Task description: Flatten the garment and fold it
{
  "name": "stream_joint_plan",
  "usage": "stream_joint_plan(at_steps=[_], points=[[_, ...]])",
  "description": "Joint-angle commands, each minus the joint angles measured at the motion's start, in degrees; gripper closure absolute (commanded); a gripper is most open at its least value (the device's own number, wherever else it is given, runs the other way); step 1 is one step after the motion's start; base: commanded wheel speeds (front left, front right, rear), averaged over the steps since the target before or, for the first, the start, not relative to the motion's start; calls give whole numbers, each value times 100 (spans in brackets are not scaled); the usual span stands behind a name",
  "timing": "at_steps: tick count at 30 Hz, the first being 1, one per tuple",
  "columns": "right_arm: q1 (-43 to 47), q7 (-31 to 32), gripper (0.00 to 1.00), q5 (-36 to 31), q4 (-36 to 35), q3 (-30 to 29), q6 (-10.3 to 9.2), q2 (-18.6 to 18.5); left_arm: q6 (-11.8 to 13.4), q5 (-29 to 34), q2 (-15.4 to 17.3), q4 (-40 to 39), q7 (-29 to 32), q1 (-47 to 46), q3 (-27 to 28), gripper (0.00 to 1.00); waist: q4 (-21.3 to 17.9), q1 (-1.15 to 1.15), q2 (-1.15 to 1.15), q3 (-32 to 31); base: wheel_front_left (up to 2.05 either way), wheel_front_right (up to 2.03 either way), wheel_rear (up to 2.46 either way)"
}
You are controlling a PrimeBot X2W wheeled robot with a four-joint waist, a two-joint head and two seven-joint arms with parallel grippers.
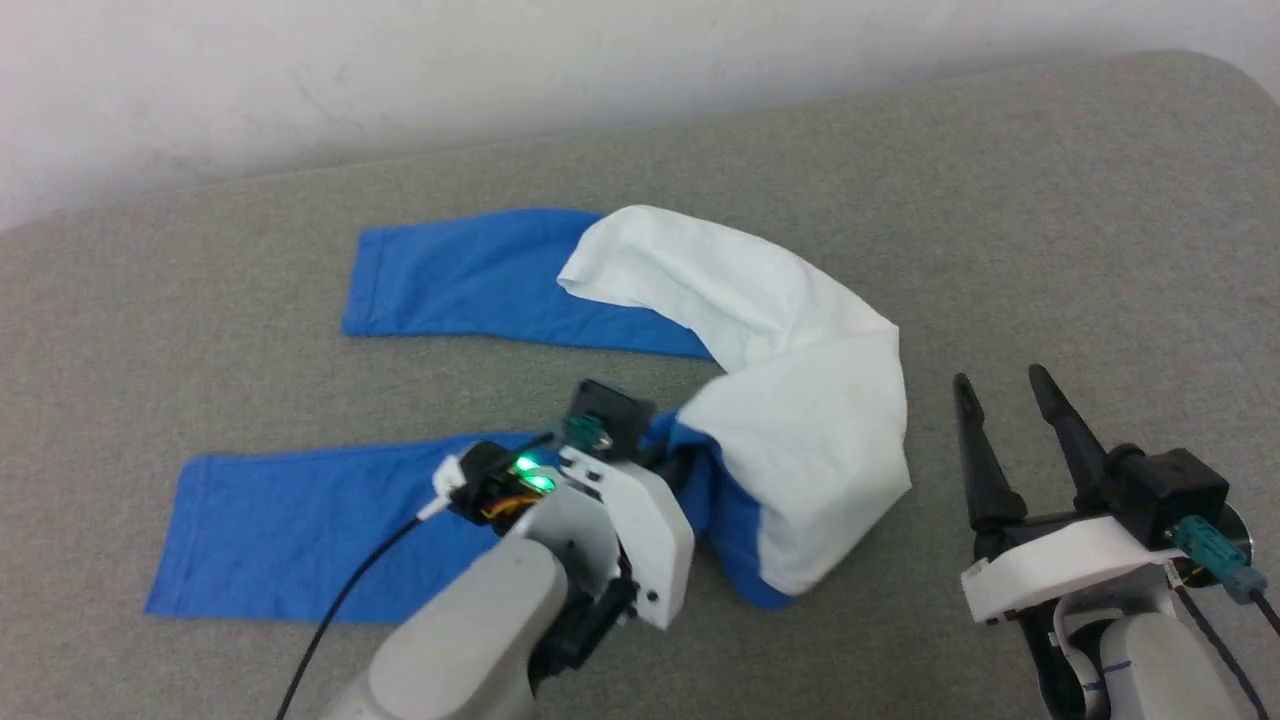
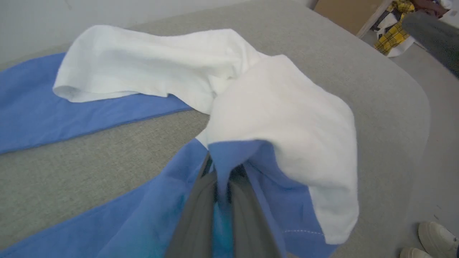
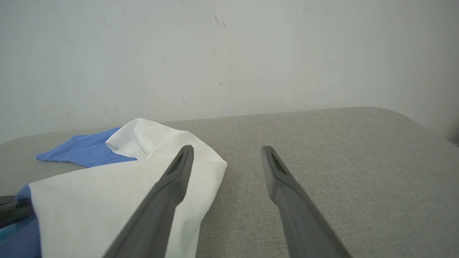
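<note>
Blue garment [image 2: 279, 118] fold in left end effector [image 2: 222, 175]

Crumpled garment [image 1: 800, 400] lies on grey fabric surface [image 1: 1050, 250].

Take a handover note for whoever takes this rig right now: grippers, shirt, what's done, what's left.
Left gripper: shut on blue cloth of the white-and-blue cotton T-shirt, beside its bunched white body.
Right gripper: open, empty, right of the shirt, apart from it.
Shirt lies on the grey fabric surface, blue sleeves spread out, body crumpled.
Done: one grip taken. Left: flatten, then fold.
</note>
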Motion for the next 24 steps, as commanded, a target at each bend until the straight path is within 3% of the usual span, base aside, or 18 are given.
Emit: stream_joint_plan(at_steps=[1, 5, 10, 14, 18, 19, 20, 21, 24], points=[[-57, -36, 0, 7, 4, -25, -6, 2, 110, -68, 17, -58, -163, -12, 147, 100, 90, 0, 0, -13, 0, 0, 0], [-71, -30, 0, -39, -21, -89, -6, 2, 467, -243, 231, -307, -582, 239, 669, 100, 302, 0, 0, -30, 0, 0, 0], [-48, 8, 0, -56, -65, -134, -6, 2, 1108, -467, 817, -717, -800, 824, 1436, 100, 637, 0, 0, -76, 0, 0, 0], [-32, 40, 0, -48, -71, -81, -6, 2, 1584, -632, 1253, -962, -718, 1409, 1889, 100, 873, 0, 0, -101, 0, 0, 0], [-30, 76, 0, -64, -75, -72, -6, 2, 1984, -788, 1491, -1000, -326, 1934, 2036, 100, 1077, 0, 0, -114, 0, 0, 0], [-32, 96, 0, -70, -77, -58, -6, 2, 2035, -839, 1507, -1013, -209, 2030, 2028, 69, 1117, 0, 0, -111, 0, 0, 0], [-32, 125, 0, -81, -76, -55, -6, 2, 2037, -878, 1504, -1060, -154, 2088, 2014, 13, 1168, 0, 0, -106, 0, 0, 0], [-37, 154, 0, -97, -78, -48, -6, 2, 2011, -914, 1482, -1125, -173, 2119, 2019, 0, 1213, 0, 0, -96, 0, 0, 0], [-89, 288, 0, -171, -98, -12, -6, 2, 1844, -980, 1362, -1308, -433, 2144, 2045, 0, 1373, 0, 0, -46, 0, 0, 0]])
